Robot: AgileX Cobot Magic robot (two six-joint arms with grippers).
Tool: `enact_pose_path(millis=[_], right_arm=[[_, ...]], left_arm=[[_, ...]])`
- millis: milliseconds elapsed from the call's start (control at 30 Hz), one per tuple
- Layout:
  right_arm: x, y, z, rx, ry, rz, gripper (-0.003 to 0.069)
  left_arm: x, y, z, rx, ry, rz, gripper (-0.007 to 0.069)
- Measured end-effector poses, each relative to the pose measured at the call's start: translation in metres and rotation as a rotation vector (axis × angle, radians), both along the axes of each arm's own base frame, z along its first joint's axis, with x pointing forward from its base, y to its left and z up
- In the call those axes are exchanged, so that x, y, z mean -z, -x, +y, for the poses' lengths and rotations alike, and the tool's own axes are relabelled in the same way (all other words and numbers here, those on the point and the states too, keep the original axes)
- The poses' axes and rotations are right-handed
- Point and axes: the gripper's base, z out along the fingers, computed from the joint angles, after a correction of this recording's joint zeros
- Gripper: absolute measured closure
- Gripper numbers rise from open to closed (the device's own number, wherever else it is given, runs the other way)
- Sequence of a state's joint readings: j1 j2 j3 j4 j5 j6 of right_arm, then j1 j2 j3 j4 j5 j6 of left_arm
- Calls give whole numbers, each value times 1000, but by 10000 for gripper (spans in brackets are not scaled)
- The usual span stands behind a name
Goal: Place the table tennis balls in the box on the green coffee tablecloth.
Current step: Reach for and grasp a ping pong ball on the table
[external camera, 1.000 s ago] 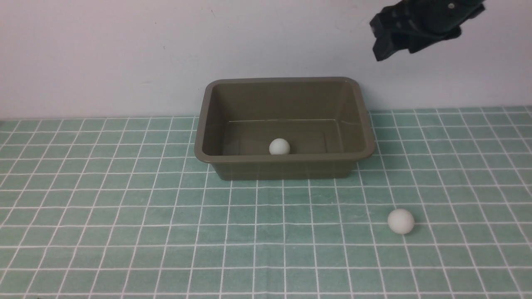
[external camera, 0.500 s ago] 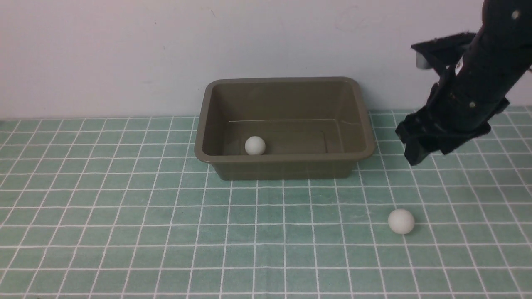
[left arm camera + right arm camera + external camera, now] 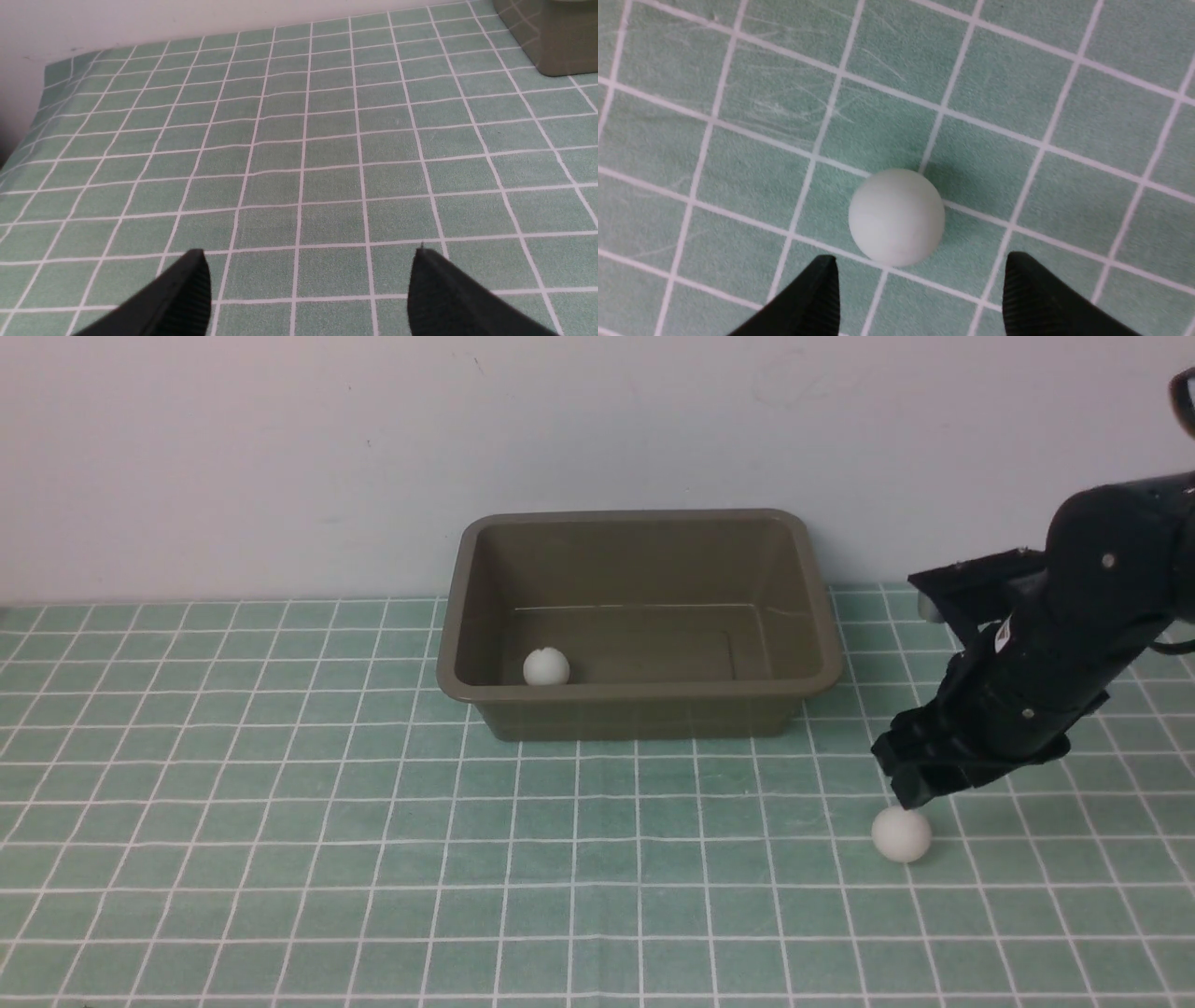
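While the right gripper [image 3: 913, 791] hangs above one table tennis ball [image 3: 901, 833] on the green tablecloth [image 3: 280, 859] — jaws wide, gripping nothing — the other ball [image 3: 546, 665] sits inside the olive box [image 3: 644, 691]. Left gripper [image 3: 308, 254] spread too, empty.

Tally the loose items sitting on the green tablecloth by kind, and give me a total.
Box: 1
Table tennis balls: 1
Total: 2
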State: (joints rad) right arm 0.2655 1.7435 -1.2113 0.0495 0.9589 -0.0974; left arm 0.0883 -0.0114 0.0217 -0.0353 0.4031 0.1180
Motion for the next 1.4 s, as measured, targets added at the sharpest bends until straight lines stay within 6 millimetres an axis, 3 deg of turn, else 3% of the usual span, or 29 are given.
enact_pose_path(millis=[467,733,900,1000,1233,1400], right_arm=[[15,-3,4,43,-68,-83,231],[53,-10,5,48,-39,19,231],[65,-12,6,49,-31,45,232],[71,-12,6,50,-26,61,272],[66,-12,6,46,-17,101,296],[39,-23,10,35,-11,145,296]], left_arm=[[0,0,0,0,0,0,114],[0,0,0,0,0,0,114],[0,0,0,0,0,0,114],[0,0,0,0,0,0,114],[0,0,0,0,0,0,114],[0,0,0,0,0,0,114]])
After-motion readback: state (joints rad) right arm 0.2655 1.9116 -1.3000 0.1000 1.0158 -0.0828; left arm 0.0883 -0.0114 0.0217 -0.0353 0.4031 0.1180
